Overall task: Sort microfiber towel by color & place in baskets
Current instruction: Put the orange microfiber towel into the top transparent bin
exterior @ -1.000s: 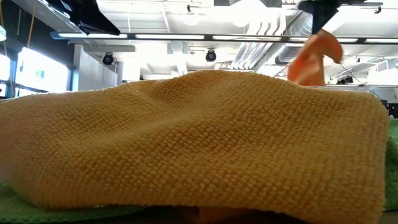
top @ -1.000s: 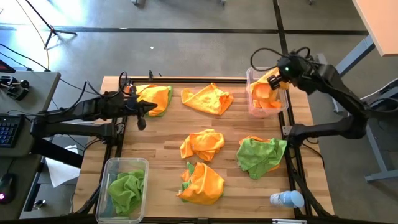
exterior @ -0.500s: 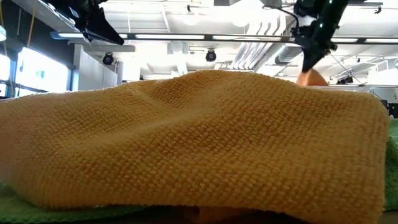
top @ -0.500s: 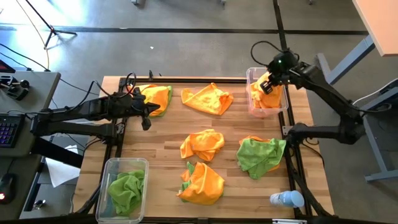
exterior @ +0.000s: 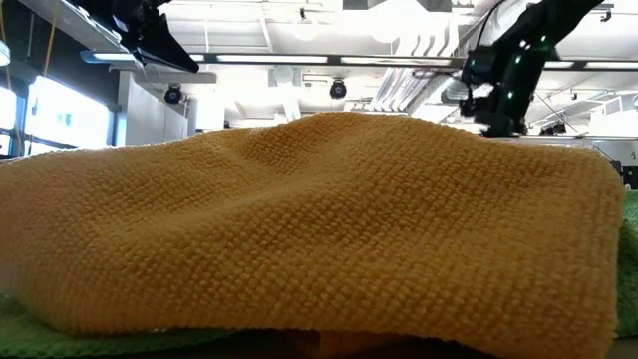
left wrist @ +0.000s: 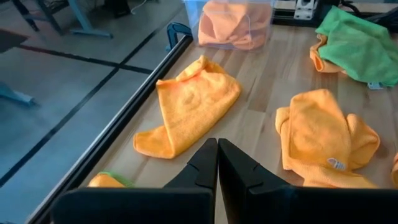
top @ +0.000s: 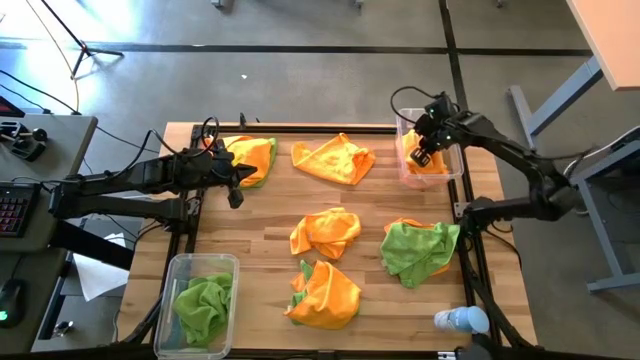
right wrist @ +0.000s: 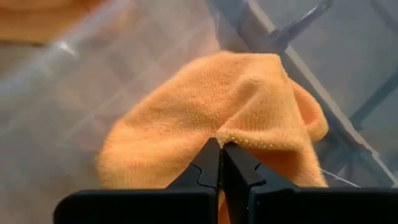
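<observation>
My right gripper is down inside the clear basket at the table's far right, shut on an orange towel that lies in it. My left gripper is shut and empty, above the table beside an orange-and-green towel pile at the far left. More orange towels and a green one lie on the table. A second basket at the near left holds a green towel. My right gripper pinches a raised fold of the orange towel between its two fingertips, coming from above and pointing down into the basket. The rest of the towel lies bunched and slack on the basket's floor.
A clear bottle with a blue cap lies at the near right corner. A black rail runs along the table's far edge. In the low view an orange towel fills the foreground and hides most of the table.
My right gripper has gone down and a little toward the table's left, into the far right basket, with the orange towel. The towel hung above the basket's rim a second ago; now it lies bunched inside it.
</observation>
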